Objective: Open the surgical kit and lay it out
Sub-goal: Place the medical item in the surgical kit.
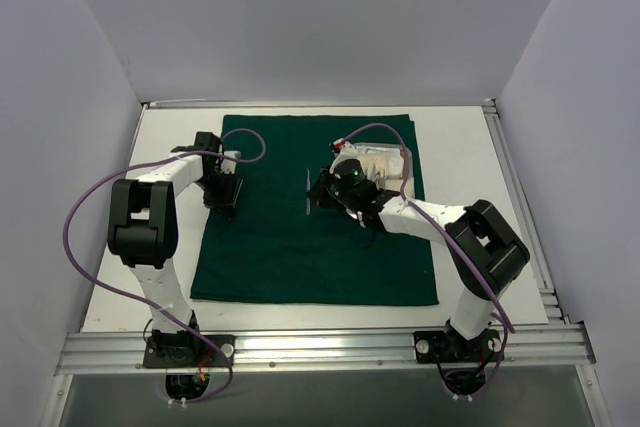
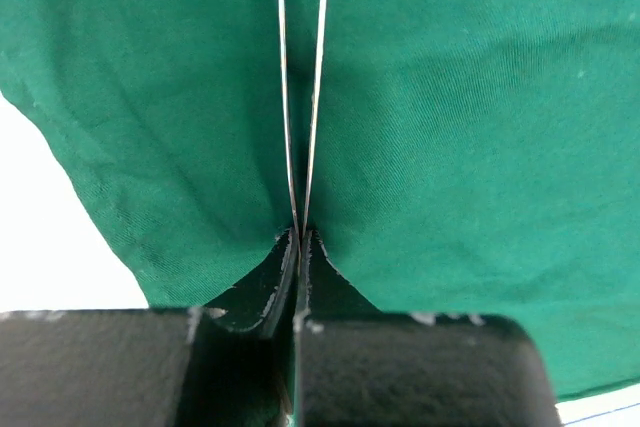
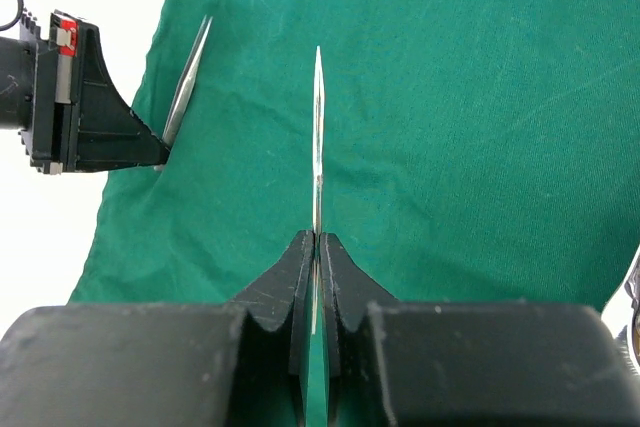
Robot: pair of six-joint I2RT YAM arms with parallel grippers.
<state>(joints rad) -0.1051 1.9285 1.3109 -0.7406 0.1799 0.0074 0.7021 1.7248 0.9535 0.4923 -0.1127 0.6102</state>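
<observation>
The dark green cloth [image 1: 300, 247] lies spread flat on the table. My left gripper [image 1: 224, 202] is near the cloth's left edge, shut on slim silver forceps [image 2: 284, 97] whose two tines point away over the cloth [image 2: 480, 127]. My right gripper [image 1: 320, 192] is over the cloth's middle, shut on a slim silver instrument [image 3: 317, 137], seen edge-on, so I cannot tell which tool it is. It shows as a short strip in the top view [image 1: 308, 194]. The steel tray [image 1: 392, 162] with pale packets sits at the cloth's back right, partly hidden by my right arm.
In the right wrist view the left gripper [image 3: 95, 107] and its forceps [image 3: 188, 72] sit at the cloth's [image 3: 480, 147] left edge. White table [image 1: 480, 207] surrounds the cloth. Metal rails run along the right [image 1: 520, 197] and front [image 1: 320, 347] edges. Purple cables loop from both arms.
</observation>
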